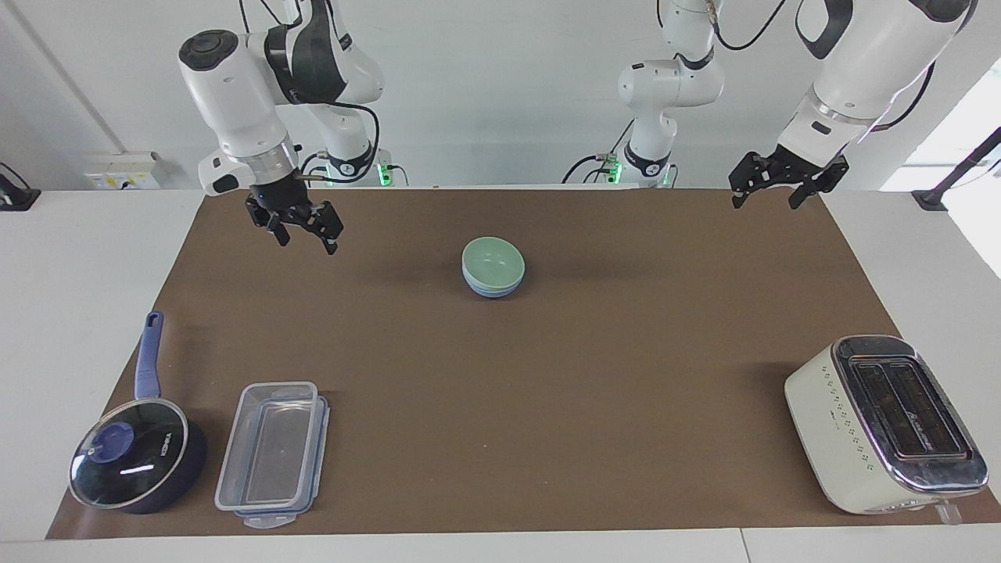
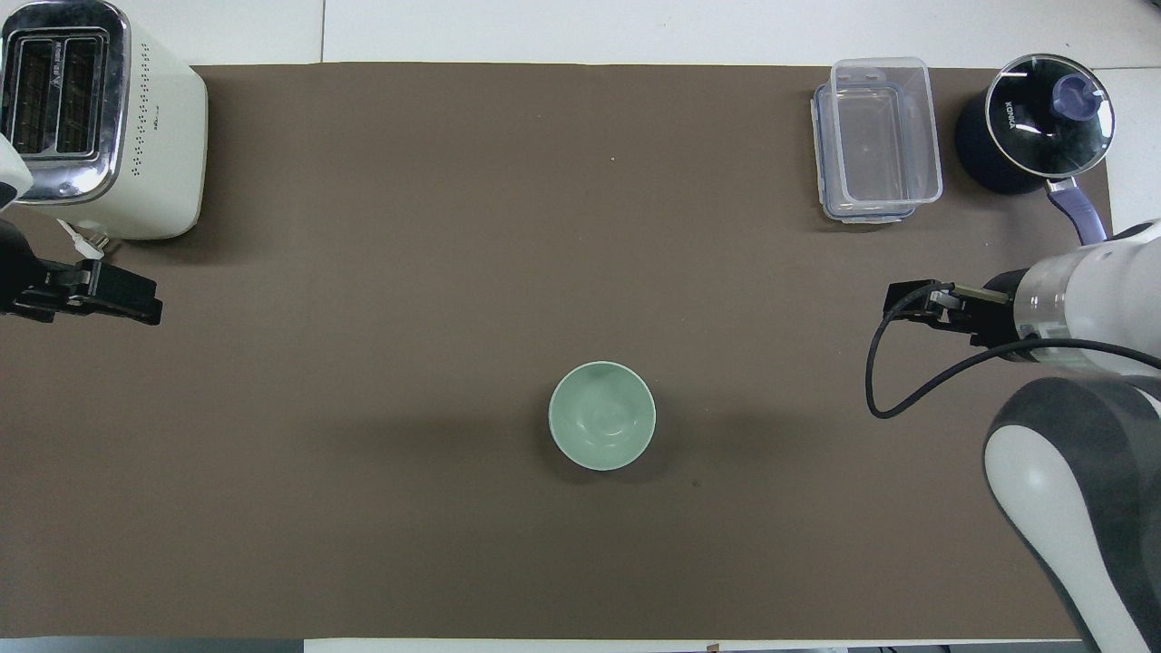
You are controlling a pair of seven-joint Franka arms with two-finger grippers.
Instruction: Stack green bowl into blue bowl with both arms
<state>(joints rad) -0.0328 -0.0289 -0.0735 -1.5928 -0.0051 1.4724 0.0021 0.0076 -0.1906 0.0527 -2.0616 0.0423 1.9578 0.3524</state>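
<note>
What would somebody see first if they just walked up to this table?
Probably the green bowl nested in the blue bowl, alone in the middle of the brown mat. Next, the two black grippers up in the air: the right gripper and the left gripper, both open and holding nothing, each over its own end of the mat.

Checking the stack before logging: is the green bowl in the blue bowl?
In. The green bowl sits nested upright in the blue bowl, whose rim shows beneath it.

Green bowl (image 1: 493, 261): glossy, smooth. Brown mat (image 1: 547, 375): matt. Toaster (image 1: 884, 426): cream body, shiny metal top. Container (image 1: 272, 453): clear plastic. Saucepan (image 1: 137, 461): glass lid. Tools: matt black.
</note>
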